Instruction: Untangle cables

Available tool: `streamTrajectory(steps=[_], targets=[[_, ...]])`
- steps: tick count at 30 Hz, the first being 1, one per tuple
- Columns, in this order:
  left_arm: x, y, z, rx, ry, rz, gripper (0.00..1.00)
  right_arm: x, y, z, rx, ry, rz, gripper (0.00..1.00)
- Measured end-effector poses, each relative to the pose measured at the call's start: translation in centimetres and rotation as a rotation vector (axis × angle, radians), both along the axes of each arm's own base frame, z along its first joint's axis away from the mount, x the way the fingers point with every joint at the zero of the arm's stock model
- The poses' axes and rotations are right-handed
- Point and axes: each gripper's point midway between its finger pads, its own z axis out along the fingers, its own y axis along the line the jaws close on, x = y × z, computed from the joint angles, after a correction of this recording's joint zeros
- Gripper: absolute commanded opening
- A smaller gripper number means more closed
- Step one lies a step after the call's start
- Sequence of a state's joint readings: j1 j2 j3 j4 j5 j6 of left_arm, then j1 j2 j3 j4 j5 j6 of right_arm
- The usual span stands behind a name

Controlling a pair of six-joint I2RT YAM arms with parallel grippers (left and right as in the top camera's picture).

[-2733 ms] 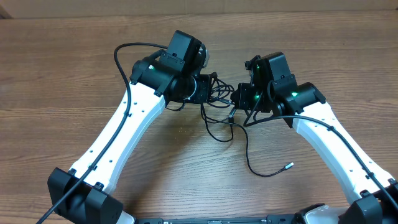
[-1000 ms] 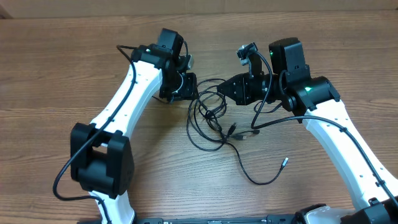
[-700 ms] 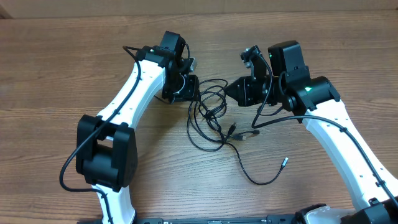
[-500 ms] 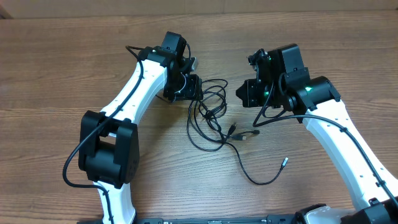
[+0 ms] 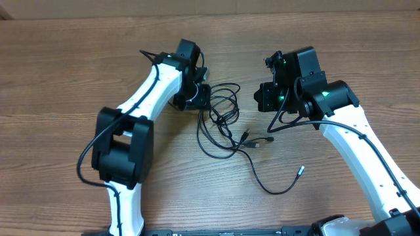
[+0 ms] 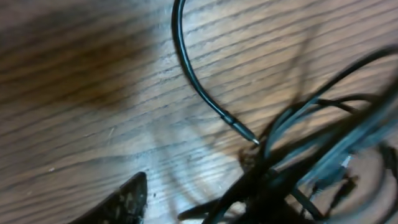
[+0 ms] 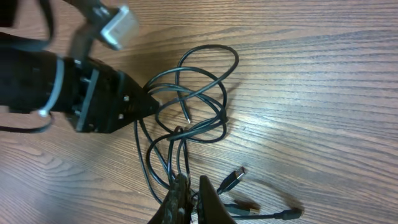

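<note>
Thin black cables (image 5: pixel 222 118) with small plug ends lie in loose, overlapping loops on the brown wood-grain tabletop (image 5: pixel 65 65) between the two arms. One long strand trails toward the robot's right and ends in a silver-tipped plug (image 5: pixel 300 170) well apart from the knot. What has just changed is the left claw: it has come down to the left side of the loops and is closing on them, while the right claw hangs clear of them. Its fingers (image 7: pixel 177 200) are narrow, nearly together, with nothing between them in the right wrist view. The left claw (image 5: pixel 202 99) is now at the left edge of the tangle. Seen from the right wrist, its tips come to a narrow point closing on strands there, while its own wrist view is too blurred to show more than cables crowding beside one finger (image 6: pixel 127 199). Against the earliest frame, where the cords were bunched tight between two claws close together, the bundle is now spread wider and flatter. I judge the release to mean one pull is finished. The knot is loosened but several loops still cross, so the right claw probably needs a fresh grip on a single strand or plug end.
</note>
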State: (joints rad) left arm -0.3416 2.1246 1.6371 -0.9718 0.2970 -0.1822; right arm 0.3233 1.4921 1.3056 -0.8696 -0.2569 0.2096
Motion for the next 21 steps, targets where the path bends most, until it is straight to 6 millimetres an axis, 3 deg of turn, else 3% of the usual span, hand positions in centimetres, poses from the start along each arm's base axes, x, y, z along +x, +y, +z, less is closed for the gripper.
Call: streamTrajectory(steps=[1, 4, 8, 12, 15, 18, 21], targets=[[-0.2, -0.1, -0.4, 0.005, 0.007, -0.010, 0.04, 0.0, 0.0, 0.0, 0.000, 0.000, 0.000, 0.04], [-0.6, -0.3, -1.5, 0.015, 0.033, -0.021, 0.04, 0.0, 0.0, -0.1, -0.002, 0.002, -0.001, 0.04], [-0.9, -0.4, -1.4, 0.019, 0.044, -0.026, 0.04, -0.1, -0.1, -0.1, -0.004, 0.003, -0.002, 0.09], [-1.2, -0.4, 0.3, 0.016, 0.053, -0.027, 0.04, 0.0, 0.0, 0.0, 0.000, 0.002, -0.006, 0.28], [-0.6, -1.4, 4.4, -0.056, -0.019, -0.040, 0.04, 0.2, 0.0, 0.1, 0.003, -0.008, -0.004, 0.30], [-0.1, -2.6, 10.9, -0.163, -0.154, -0.062, 0.04, 0.3, 0.2, 0.3, 0.011, -0.015, -0.002, 0.31], [-1.0, -3.0, 17.2, -0.245, -0.277, -0.084, 0.04, 0.7, 0.8, 0.8, 0.044, -0.038, 0.014, 0.31]])
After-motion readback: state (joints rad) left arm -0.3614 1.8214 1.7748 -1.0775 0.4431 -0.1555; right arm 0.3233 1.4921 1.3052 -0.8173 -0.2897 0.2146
